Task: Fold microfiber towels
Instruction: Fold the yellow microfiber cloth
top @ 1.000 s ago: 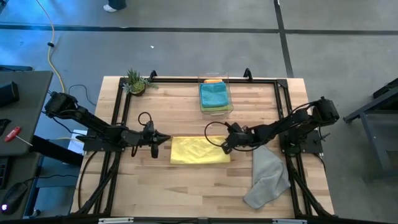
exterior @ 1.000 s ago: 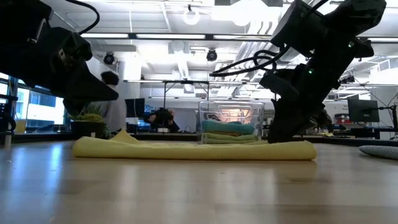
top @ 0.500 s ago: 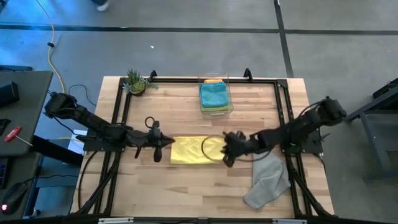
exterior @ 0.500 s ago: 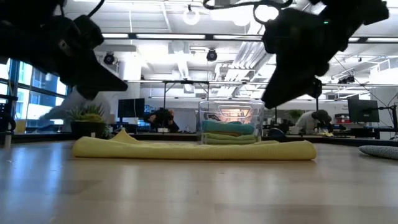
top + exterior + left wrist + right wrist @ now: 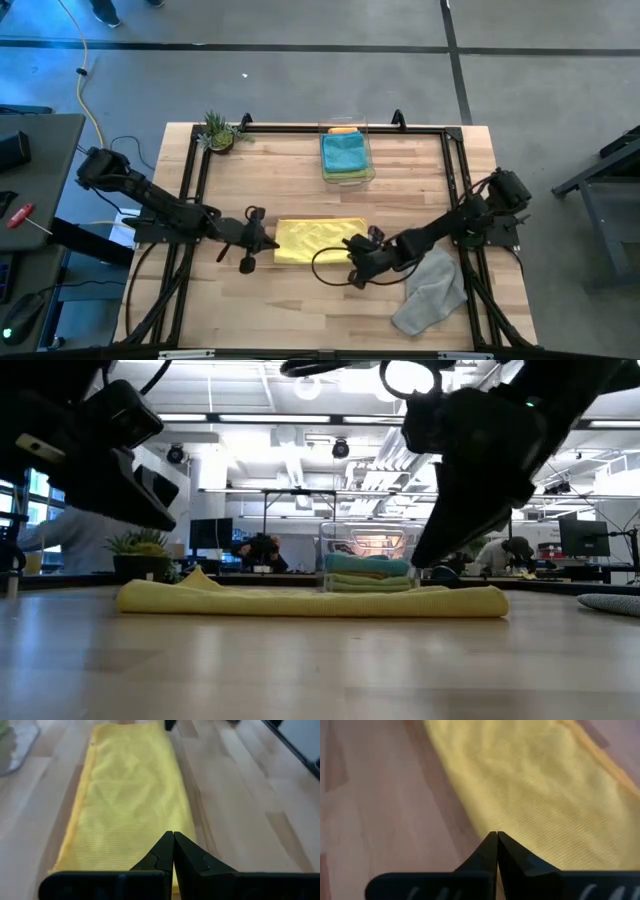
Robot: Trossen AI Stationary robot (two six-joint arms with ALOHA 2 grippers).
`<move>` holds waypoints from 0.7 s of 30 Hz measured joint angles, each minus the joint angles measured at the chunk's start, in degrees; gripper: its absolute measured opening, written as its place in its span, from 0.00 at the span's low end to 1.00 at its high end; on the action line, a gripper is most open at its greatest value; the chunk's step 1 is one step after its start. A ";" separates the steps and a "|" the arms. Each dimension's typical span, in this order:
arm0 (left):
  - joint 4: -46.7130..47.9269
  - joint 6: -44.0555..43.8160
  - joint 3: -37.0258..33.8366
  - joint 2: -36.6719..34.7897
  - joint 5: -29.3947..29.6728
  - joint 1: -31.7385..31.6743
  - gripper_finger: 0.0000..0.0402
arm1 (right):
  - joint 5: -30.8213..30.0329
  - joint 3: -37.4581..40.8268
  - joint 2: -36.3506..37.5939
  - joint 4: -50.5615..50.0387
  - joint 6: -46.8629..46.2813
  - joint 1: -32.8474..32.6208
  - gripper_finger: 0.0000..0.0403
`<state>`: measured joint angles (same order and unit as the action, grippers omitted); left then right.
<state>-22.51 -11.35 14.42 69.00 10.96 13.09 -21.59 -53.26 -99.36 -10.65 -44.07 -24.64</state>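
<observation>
A folded yellow microfiber towel [image 5: 318, 241] lies mid wooden surface [image 5: 300, 300]. The left end effector [image 5: 268, 243], pinched closed and empty, sits at its left edge; the right end effector [image 5: 352, 262], likewise closed, near its front-right corner.

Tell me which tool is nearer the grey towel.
Right. The right tool sits beside the grey towel, toward the table's middle; the left tool is beyond the yellow towel.
</observation>
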 joint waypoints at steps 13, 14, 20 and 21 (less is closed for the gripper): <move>-5.96 2.58 3.45 16.81 -3.78 0.62 0.00 | -1.39 2.61 -0.07 -1.86 -8.62 5.12 0.00; -5.93 2.58 3.97 17.68 -4.49 0.62 0.00 | -1.32 2.61 -0.07 -2.22 -8.62 5.63 0.00; -5.84 2.56 6.52 21.61 -5.40 2.27 0.00 | -0.68 2.64 -0.10 -7.37 -8.45 8.52 0.00; -5.91 2.32 6.86 22.11 -5.40 2.64 0.00 | -0.64 2.67 -0.10 -8.36 -8.43 9.00 0.00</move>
<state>-28.42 -9.04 21.28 91.11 5.56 15.73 -22.23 -50.59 -99.46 -19.01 -52.50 -15.65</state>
